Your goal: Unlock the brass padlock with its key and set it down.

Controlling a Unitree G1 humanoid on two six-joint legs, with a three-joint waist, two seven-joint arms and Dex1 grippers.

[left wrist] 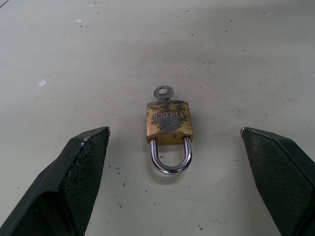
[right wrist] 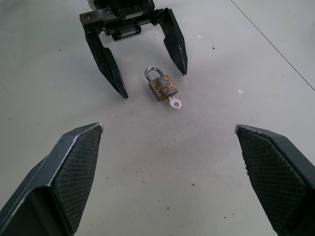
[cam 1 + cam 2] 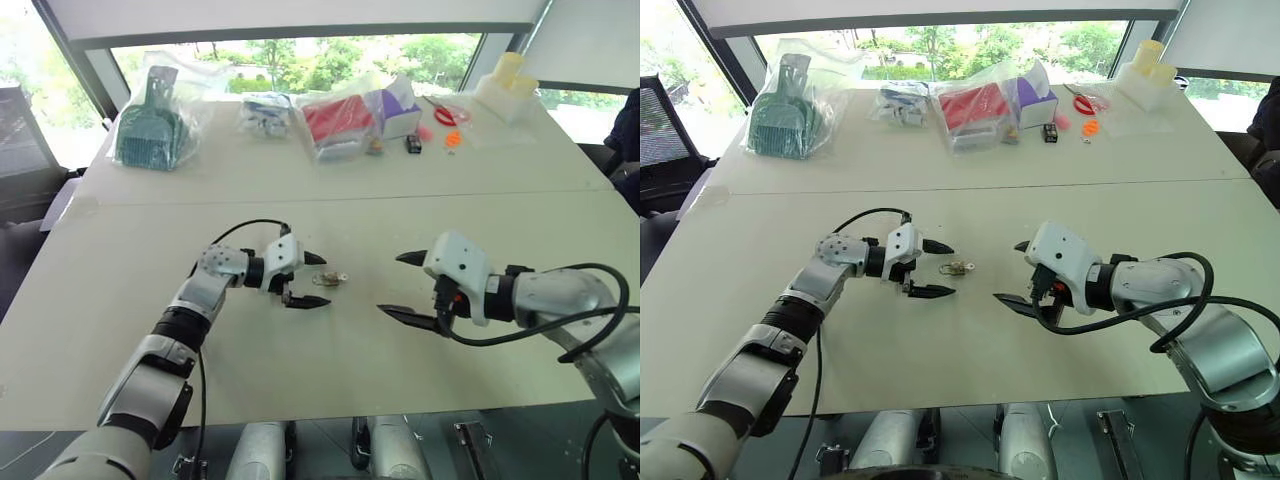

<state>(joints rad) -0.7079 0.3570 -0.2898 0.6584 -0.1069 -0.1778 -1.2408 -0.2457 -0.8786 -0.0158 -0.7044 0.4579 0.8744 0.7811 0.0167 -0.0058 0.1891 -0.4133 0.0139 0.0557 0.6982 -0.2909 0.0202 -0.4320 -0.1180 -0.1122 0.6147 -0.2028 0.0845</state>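
**Padlock lies loose between two spread grippers**

The right gripper (image 2: 167, 167) has its black fingers spread wide and empty. Beyond their tips, on the pale table (image 3: 300, 360), lies the small brass padlock (image 1: 168, 123), its silvery key (image 1: 163, 92) seated. The left gripper (image 3: 308, 279), fingers spread, flanks the shackle. An off-centre closing pinch could skid the padlock away.

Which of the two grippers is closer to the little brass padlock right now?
The left gripper: its open jaws flank the small brass padlock with its silvery key inserted, while the right gripper sits farther off.
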